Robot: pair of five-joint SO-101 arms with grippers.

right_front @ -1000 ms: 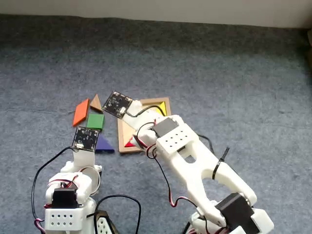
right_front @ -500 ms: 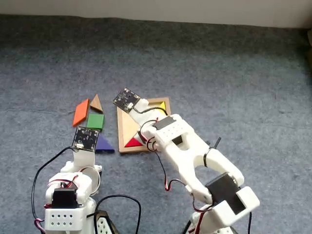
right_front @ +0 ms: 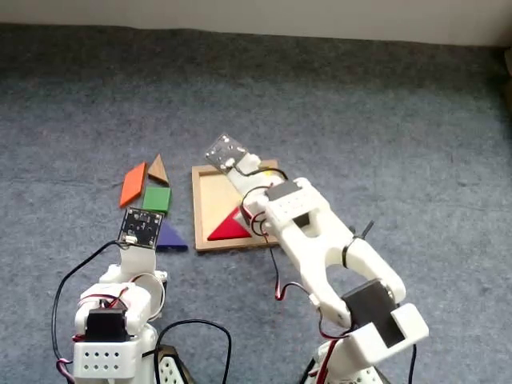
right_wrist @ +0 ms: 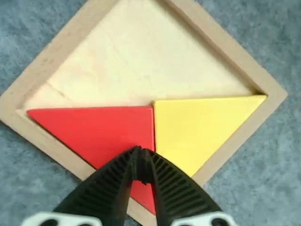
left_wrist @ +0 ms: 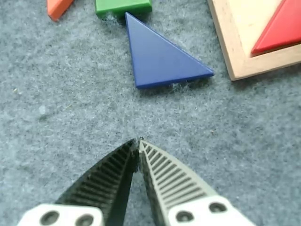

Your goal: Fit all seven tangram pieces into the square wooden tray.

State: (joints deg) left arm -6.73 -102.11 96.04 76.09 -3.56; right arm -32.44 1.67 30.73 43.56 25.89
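— Hovering with its jaws pressed together and nothing between them, the right gripper [right_wrist: 139,151] is hanging over the seam between the red triangle [right_wrist: 99,127] and the yellow triangle [right_wrist: 197,127], near one corner of the tray [left_wrist: 232,47].

— And the left gripper [left_wrist: 138,142]?

— It's sitting closed and empty too, above bare carpet [left_wrist: 56,117], near the blue triangle [left_wrist: 157,59].

— How far along is this looking?

— Two of seven are lying seated, I'd judge, and half the tray is showing bare wood. The blue triangle, green square [left_wrist: 123,6], orange piece [right_front: 134,183] and brown triangle [right_front: 158,170] are waiting off the tray's left edge.

— Orientation?

— Red and yellow are each laying their long side along a rim, square corners meeting at the tray's centre. Blue's long side is running from the green square toward the tray's near-left corner, with one sharp tip just beside the rim.
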